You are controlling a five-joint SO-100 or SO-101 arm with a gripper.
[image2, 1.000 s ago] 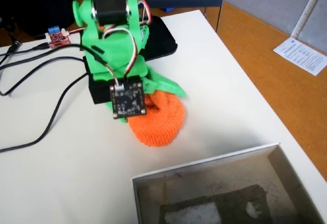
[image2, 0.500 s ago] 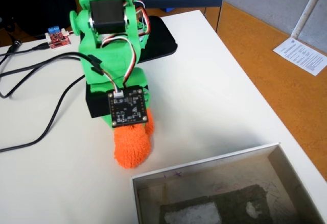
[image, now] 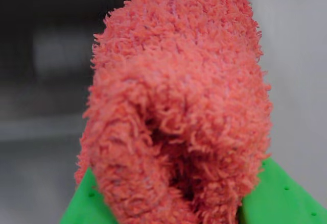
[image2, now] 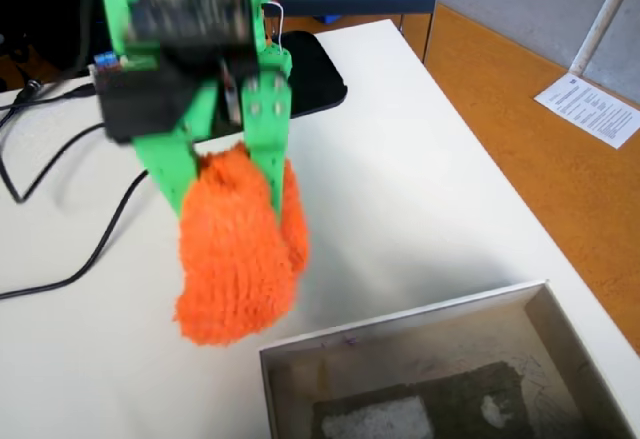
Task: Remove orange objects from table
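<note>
Jaws of your green gripper (image2: 233,199) are clamped on the fuzzy orange sock (image2: 235,264), which hangs in the air above the white surface (image2: 400,189). You hold it just beside the open box (image2: 400,321) at the near edge.

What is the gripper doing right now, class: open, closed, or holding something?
Gripper: closed on the fuzzy orange object, held up above the table.

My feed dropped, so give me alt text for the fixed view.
The green gripper holds a fuzzy orange sock in its jaws, lifted above the white table. An open box sits lower right, and black cables trail left.
</note>
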